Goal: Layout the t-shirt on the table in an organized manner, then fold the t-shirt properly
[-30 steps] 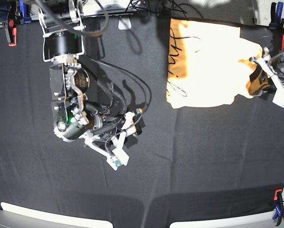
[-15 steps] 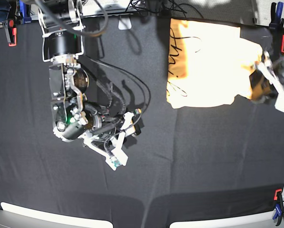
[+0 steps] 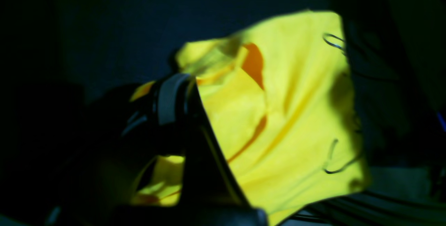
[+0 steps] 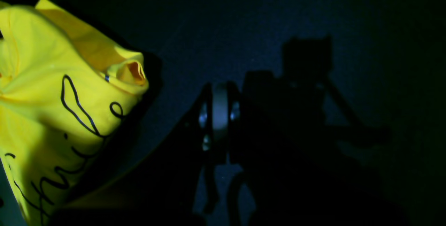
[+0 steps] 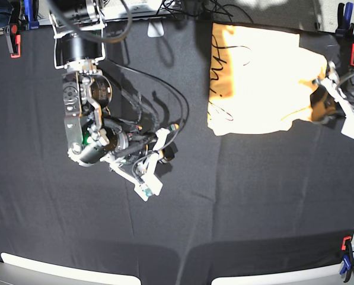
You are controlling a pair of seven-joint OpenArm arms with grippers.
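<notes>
right gripper (image 5: 148, 178), fingers now pressed together on nothing where they stood apart a second ago, hangs over bare bench (image 5: 236, 202), well apart from the t-shirt (image 5: 260, 77) bunched at the far edge. left gripper (image 5: 343, 107), fingers wide at the shirt's sleeve side, has shifted slightly; closing there may pinch several layers and drag the cloth off the bench.
</notes>
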